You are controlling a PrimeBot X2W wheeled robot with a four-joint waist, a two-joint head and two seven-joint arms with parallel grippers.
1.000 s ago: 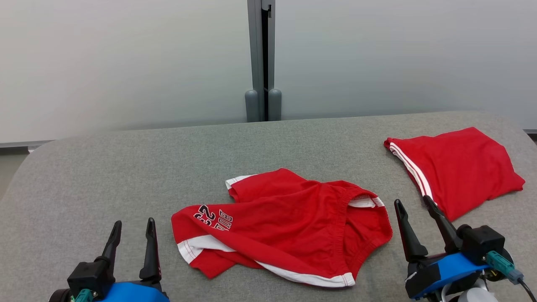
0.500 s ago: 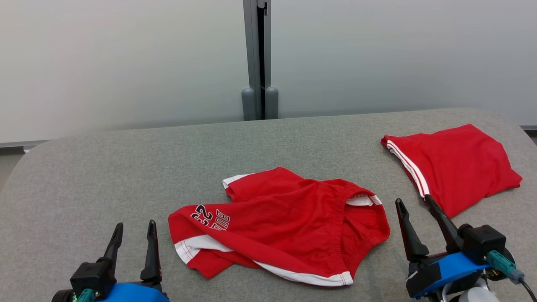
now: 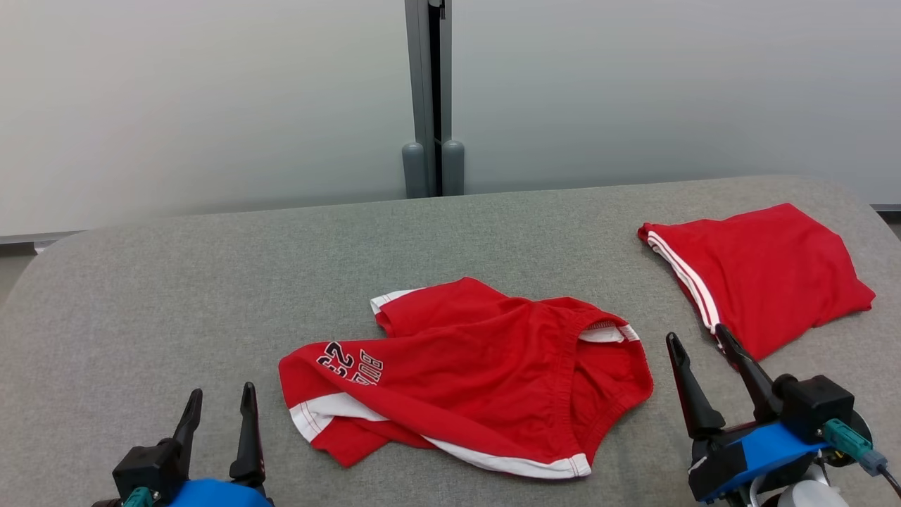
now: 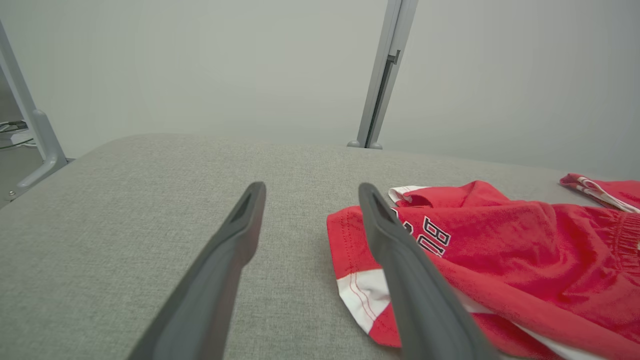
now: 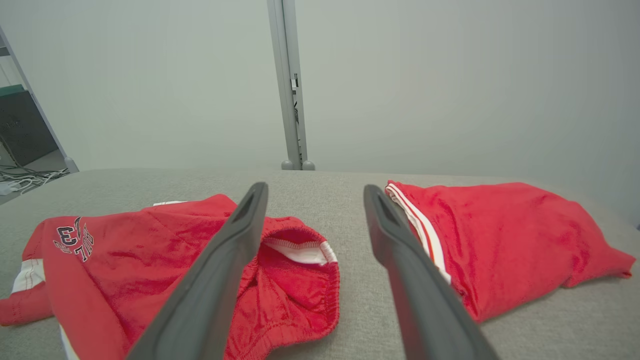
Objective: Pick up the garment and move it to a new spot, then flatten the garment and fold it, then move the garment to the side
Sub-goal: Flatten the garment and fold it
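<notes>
- We hold left tool (image 3: 222,391) and right tool (image 3: 695,334) wide and empty, either side of the crumpled shorts (image 3: 464,373) lying between them, likely poised for pickup.
- A folded garment (image 3: 760,274) sits just beyond right tool.

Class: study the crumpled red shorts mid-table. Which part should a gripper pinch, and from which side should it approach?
Probably the elastic waistband of the crumpled shorts, approached from the robot's right. It gapes open there with its rim raised off the table, so a finger of the open right gripper, nearest it, could slip inside.
</notes>
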